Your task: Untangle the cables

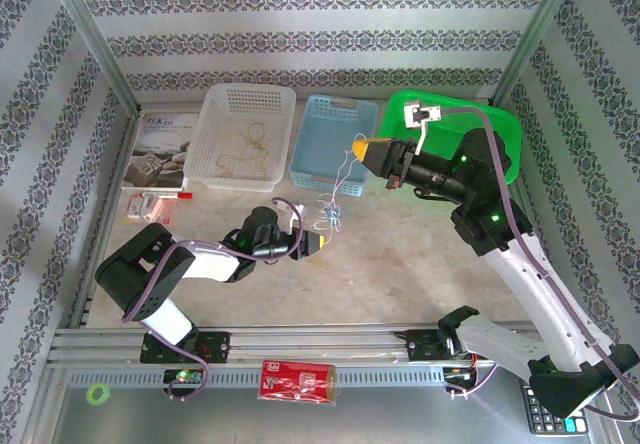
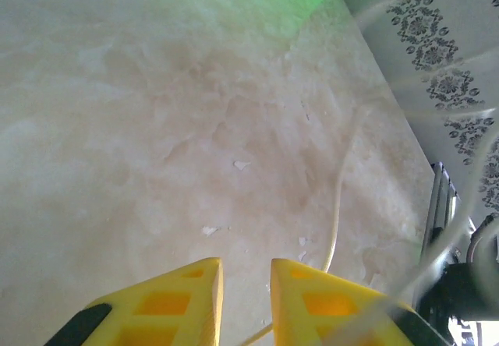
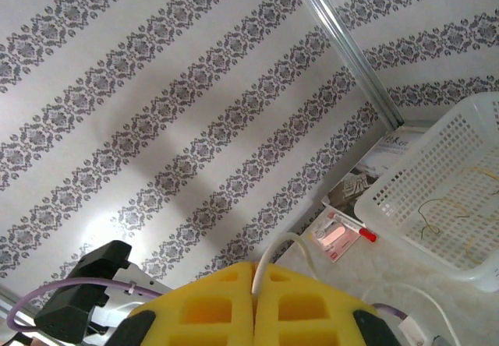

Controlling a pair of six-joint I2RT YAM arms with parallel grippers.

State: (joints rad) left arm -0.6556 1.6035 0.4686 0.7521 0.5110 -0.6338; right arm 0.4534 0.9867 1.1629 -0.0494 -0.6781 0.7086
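The cables (image 1: 330, 211) hang as a small knot of thin white and blue-green cords over the middle of the table. My right gripper (image 1: 358, 149) is raised above them and is shut on a white cable (image 3: 269, 256), which loops out of its closed yellow tips (image 3: 255, 272). My left gripper (image 1: 322, 242) sits low, just below and left of the knot. In the left wrist view its yellow jaws (image 2: 246, 272) stand a narrow gap apart. A pale cord (image 2: 337, 206) runs behind the right finger and into that gap; I see no pinch on it.
A white basket (image 1: 215, 134) with thin yellowish cords in it, a blue basket (image 1: 310, 159) and a green tray (image 1: 500, 124) line the back. A booklet (image 1: 160, 144) and a small packet (image 1: 150, 204) lie at the left. A red packet (image 1: 298, 379) lies by the front rail.
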